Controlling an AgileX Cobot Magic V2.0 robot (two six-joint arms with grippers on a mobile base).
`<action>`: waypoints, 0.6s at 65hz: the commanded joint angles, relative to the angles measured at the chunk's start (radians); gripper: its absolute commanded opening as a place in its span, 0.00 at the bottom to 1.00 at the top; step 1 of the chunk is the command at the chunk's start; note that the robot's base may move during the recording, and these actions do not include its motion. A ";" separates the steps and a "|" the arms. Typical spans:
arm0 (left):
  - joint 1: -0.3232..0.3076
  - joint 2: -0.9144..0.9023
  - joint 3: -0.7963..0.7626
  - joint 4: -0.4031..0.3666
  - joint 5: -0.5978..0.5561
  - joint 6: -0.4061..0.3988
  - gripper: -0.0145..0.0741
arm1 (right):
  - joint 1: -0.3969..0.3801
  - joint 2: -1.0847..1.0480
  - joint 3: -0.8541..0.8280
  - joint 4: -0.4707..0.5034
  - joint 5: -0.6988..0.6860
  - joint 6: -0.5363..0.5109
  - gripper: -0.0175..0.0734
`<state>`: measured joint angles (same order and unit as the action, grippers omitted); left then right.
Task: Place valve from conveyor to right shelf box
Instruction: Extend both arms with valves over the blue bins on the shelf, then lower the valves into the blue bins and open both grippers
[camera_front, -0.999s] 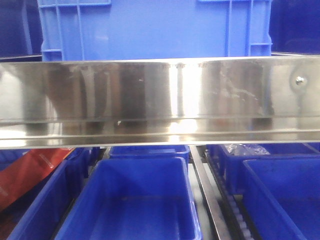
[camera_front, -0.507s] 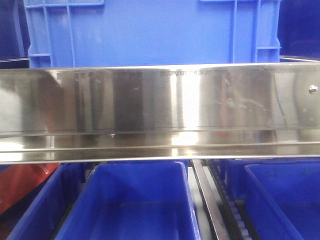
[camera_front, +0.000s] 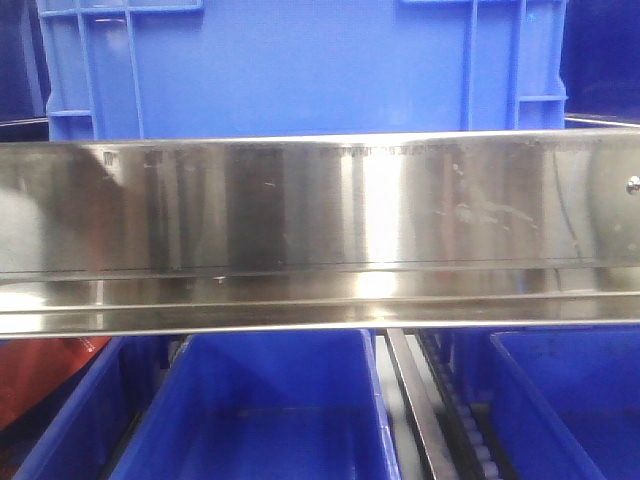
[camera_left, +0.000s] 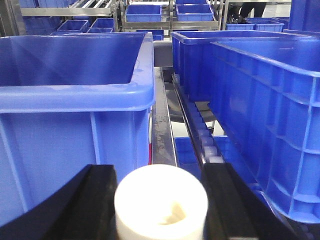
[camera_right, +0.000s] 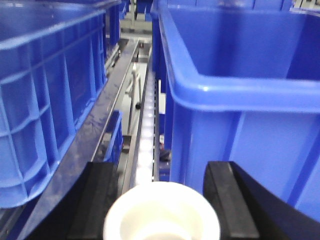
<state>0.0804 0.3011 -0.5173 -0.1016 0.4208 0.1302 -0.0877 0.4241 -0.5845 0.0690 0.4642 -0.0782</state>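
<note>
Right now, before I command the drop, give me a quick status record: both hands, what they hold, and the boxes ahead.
left hand: gripping left white valve
near it: blue box by left hand, open, floor hidden
right hand: gripping right white valve
near it: blue box by right hand, open
front view: steel shelf rail, blue crate above, lower blue box beneath
conveyor: not in view

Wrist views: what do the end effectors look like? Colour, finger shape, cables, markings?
The left end effector and right end effector look alike. Each has two matte black fingers with flat inner faces and squared tips, and outer sides that flare into a curved base. No cables, labels or markings are visible. The arms themselves are out of frame.
</note>
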 joint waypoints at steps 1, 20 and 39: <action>0.003 -0.004 -0.005 -0.015 -0.059 0.001 0.04 | 0.000 -0.006 -0.005 -0.005 -0.094 -0.003 0.01; -0.014 0.125 -0.108 -0.072 -0.062 0.001 0.04 | 0.003 0.098 -0.118 -0.002 -0.183 -0.003 0.01; -0.181 0.382 -0.357 -0.072 -0.064 0.072 0.04 | 0.069 0.344 -0.379 -0.002 -0.188 -0.003 0.01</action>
<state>-0.0522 0.6222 -0.7978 -0.1574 0.4126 0.1842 -0.0553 0.7067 -0.8806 0.0690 0.3651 -0.0782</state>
